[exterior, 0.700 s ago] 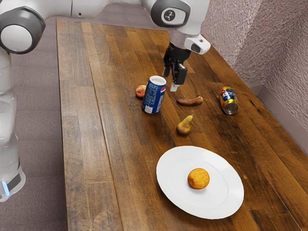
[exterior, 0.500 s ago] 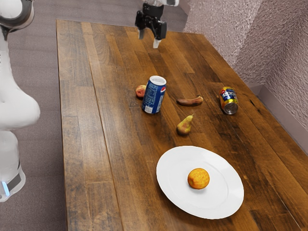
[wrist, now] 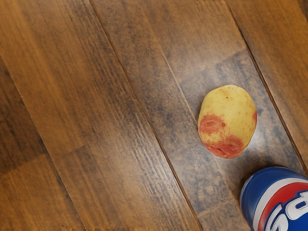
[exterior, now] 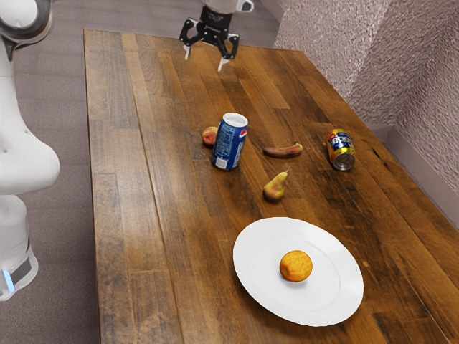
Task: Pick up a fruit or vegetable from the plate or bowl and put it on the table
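Exterior view: the tool (exterior: 204, 61) gapes wide, empty — a blue can (exterior: 228, 147) partly hides a reddish lump (exterior: 209, 136).

My arm (exterior: 27, 161) is mostly white, smooth and a bit shiny. It has fat, round parts, and one swells out like a big belly. Up high, a white round bit (exterior: 16, 11) sits inside a dark grey ring (exterior: 37, 30). Down low, my base (exterior: 16, 247) is white too, with a dark grey patch (exterior: 24, 270) on it. Next to that is a thin strip (exterior: 8, 279) of light blue. My gripper (exterior: 205, 59) is black, with bent bars and gaps in its sides. Its two thin tips (exterior: 223, 64) are pale, almost white. Above the black, I see white again, and a small white knob (exterior: 246, 6) sticks out.
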`<state>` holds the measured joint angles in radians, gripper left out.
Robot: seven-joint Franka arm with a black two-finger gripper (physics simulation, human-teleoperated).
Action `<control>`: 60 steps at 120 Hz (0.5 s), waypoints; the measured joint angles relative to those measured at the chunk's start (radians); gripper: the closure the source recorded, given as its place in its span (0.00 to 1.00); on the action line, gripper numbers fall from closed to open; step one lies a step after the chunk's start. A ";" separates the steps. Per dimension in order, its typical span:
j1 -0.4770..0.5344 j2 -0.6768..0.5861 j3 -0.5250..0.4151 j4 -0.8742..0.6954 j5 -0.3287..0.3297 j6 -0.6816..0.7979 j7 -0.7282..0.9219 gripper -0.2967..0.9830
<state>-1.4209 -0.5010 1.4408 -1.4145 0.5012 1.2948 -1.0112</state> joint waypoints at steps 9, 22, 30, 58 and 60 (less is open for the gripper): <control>0.017 0.004 -0.010 0.000 -0.019 0.000 -0.056 0.23; 0.118 0.007 -0.149 0.030 -0.033 -0.002 -0.125 0.23; 0.235 0.010 -0.411 0.046 -0.042 -0.010 -0.164 0.23; -0.218 0.074 -0.343 -0.046 -0.045 -0.046 -0.279 0.23; -0.230 0.075 -0.335 -0.061 -0.045 -0.043 -0.286 0.23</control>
<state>-1.6505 -0.4264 1.1053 -1.4759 0.4564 1.2515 -1.2969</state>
